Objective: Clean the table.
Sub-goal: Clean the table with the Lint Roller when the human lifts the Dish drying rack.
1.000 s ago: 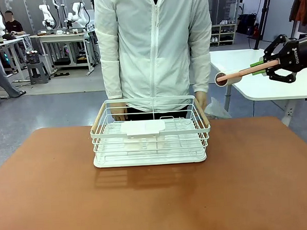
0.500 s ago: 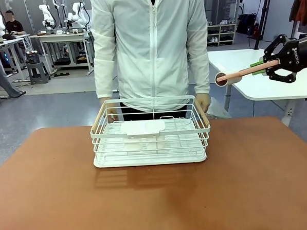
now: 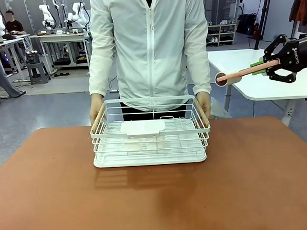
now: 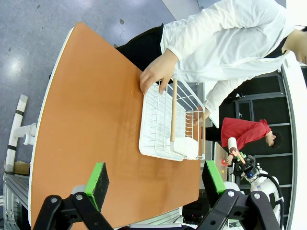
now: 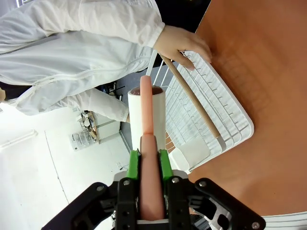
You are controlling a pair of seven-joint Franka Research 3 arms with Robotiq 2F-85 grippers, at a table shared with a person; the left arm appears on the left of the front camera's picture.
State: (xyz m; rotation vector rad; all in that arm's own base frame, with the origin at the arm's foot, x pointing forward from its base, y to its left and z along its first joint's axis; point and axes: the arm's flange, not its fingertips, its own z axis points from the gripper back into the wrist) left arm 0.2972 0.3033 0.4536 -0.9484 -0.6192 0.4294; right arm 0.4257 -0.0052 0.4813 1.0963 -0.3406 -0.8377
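- The right gripper (image 5: 148,160) had its green pads pressed onto the pink handle of a lint roller (image 5: 147,112), pinching it, and the white roll stuck out past the fingertips.
- In the front view the right gripper (image 3: 257,67) hung raised at the right edge. The lint roller (image 3: 229,77) pointed toward the middle of the picture, its roll showing in front of a white side table (image 3: 265,91).
- The left gripper (image 4: 156,181) had its jaws spread wide with nothing between the pads. It looked down on the table (image 4: 96,120) from well above.
- The table (image 3: 158,197) – reddish-brown and matte – filled the lower half of the front view.
- A white wire basket (image 3: 204,143) stood on the table near the far edge, about midway along it.
- The basket (image 4: 158,124) had a wooden bar (image 4: 173,110) along the top of each short end and a flat white piece (image 3: 142,127) lying inside.
- A person in a white jacket (image 3: 150,48) stood at the far side, right behind the basket.
- One hand (image 3: 95,110) was at one short end of the basket and the other hand (image 3: 203,103) at the opposite end, each beside a wooden bar.
- From the right wrist, a hand (image 5: 182,45) rested its fingers on the basket (image 5: 225,115) rim, over the table (image 5: 273,72).
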